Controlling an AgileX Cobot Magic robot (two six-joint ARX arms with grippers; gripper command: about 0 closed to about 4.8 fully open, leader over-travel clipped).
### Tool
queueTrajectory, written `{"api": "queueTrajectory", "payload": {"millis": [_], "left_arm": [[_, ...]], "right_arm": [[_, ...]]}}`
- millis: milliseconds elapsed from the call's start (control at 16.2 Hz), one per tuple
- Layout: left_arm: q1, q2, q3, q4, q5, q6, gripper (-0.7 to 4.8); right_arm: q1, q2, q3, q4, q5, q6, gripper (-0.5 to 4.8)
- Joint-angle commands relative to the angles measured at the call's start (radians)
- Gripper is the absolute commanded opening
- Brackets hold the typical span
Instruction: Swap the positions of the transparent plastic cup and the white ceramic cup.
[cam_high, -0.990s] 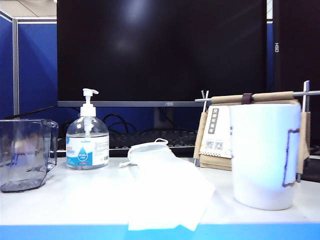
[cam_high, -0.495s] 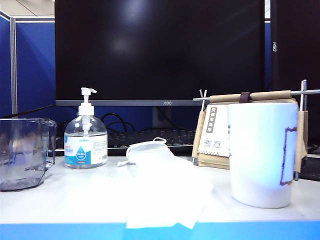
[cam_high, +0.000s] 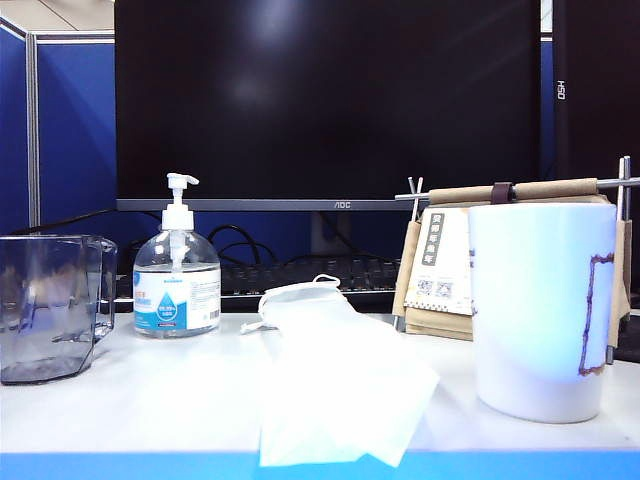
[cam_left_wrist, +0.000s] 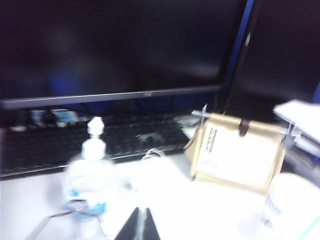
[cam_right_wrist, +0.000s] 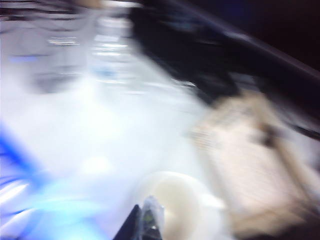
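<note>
From the exterior view, the transparent plastic cup (cam_high: 50, 307) is standing upright on the far left of the white table (cam_high: 150, 400). The white ceramic cup (cam_high: 541, 310) is standing upright on the far right, well apart from it. Between them, a hand sanitizer pump bottle (cam_high: 177, 275) is sitting near the clear cup, and a white face mask (cam_high: 335, 375) is lying flat in the middle. A tan desk calendar (cam_high: 445, 270) is standing just behind the white cup. A big black monitor (cam_high: 330, 100) and a dark keyboard (cam_high: 300, 275) are sitting at the back. No gripper is showing here.

In the left wrist view, the left gripper (cam_left_wrist: 139, 225) is hanging above the table with its two fingers pressed together, holding nothing. The pump bottle (cam_left_wrist: 90, 182) is sitting just beside it, the calendar (cam_left_wrist: 235, 157) farther off, and the white ceramic cup (cam_left_wrist: 292, 210) is peeking in at the corner.

The right wrist view is very blurry. The right gripper (cam_right_wrist: 145, 222) is hanging over the table with its fingers closed and nothing in them. The open round mouth of the white ceramic cup (cam_right_wrist: 177, 205) is showing right beside the fingers. The calendar (cam_right_wrist: 250, 165) is a tan smear nearby.
</note>
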Motion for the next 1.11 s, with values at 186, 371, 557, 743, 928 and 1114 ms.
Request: {"api": "queueTrajectory", "payload": {"millis": [186, 371, 557, 743, 928, 1114], "left_arm": [[0.001, 0.0, -0.162, 0.092, 0.007, -0.077, -0.06], [0.001, 0.0, -0.252, 0.104, -0.005, -0.116, -0.06], [0.001, -0.001, -0.301, 0.098, -0.004, -0.134, -0.06], [0.001, -0.001, -0.304, 0.08, -0.004, -0.134, -0.06], [0.001, -0.001, -0.304, 0.079, -0.003, -0.134, -0.06], [0.001, -0.002, -0.304, 0.079, -0.002, -0.134, -0.05]], "right_arm": [[-0.002, -0.001, -0.112, 0.181, -0.2, -0.019, -0.06], [-0.04, 0.0, -0.278, 0.375, -0.266, 0.039, -0.06], [-0.187, 0.0, -0.487, 0.629, -0.375, 0.109, -0.06], [-0.402, 0.001, -0.645, 0.853, -0.561, 0.24, -0.06], [-0.66, 0.0, -0.743, 1.006, -0.706, 0.391, -0.06], [-0.817, 0.0, -0.769, 1.049, -0.811, 0.391, -0.06]]}}
